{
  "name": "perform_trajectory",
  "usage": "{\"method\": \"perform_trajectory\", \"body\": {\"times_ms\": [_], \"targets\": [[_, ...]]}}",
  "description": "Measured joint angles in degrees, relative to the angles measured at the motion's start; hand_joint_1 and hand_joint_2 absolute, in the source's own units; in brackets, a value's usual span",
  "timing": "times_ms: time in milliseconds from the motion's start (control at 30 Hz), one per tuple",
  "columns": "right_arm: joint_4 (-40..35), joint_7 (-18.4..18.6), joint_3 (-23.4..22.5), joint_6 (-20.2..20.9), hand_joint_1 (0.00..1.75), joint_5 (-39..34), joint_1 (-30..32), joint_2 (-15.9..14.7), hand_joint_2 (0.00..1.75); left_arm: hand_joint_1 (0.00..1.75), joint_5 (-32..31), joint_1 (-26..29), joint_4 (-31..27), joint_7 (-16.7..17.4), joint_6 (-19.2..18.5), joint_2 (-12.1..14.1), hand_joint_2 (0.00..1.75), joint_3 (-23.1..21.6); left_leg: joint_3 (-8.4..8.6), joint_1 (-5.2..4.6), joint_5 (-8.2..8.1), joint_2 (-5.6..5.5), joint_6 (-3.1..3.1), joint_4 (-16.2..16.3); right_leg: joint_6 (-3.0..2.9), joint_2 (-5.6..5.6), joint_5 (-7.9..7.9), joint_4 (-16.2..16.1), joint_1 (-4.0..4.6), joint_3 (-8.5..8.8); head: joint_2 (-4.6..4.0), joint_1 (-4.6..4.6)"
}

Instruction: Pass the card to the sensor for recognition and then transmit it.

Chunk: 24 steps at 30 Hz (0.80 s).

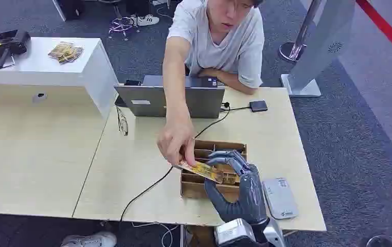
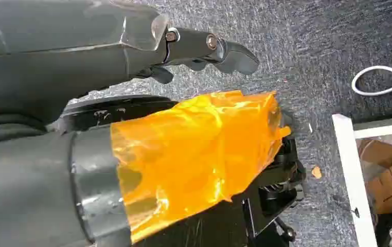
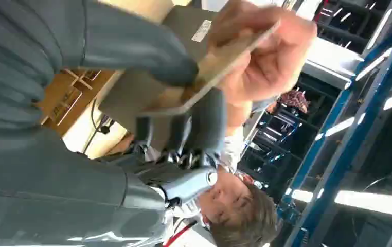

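While my right hand hovers over the cardboard tray at the table's near edge, thumb and fingers close on the card, whose long axis runs left toward the person's hand pinching its other end; my left hand hangs open, gripping nothing.

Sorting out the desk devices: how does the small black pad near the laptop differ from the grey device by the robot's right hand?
The black pad is dark, squarish and has a cable running to it; the grey device is pale, longer and shows no cable. The pad lies near the laptop, the grey device beside the right hand. Both lie flat on the table.
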Motion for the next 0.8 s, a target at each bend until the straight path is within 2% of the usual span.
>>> {"method": "perform_trajectory", "body": {"times_ms": [800], "targets": [[0.24,0.09,0.13,-0.24,1.75,0.13,-0.06,0.26,1.75,0.0,0.02,0.0,0.0,0.0,0.07,0.0,0.0,0.0,0.0,0.0,0.0,0.0,0.0,0.0,0.0,0.0,0.0,0.0,0.0,0.0,0.0,0.0]]}}
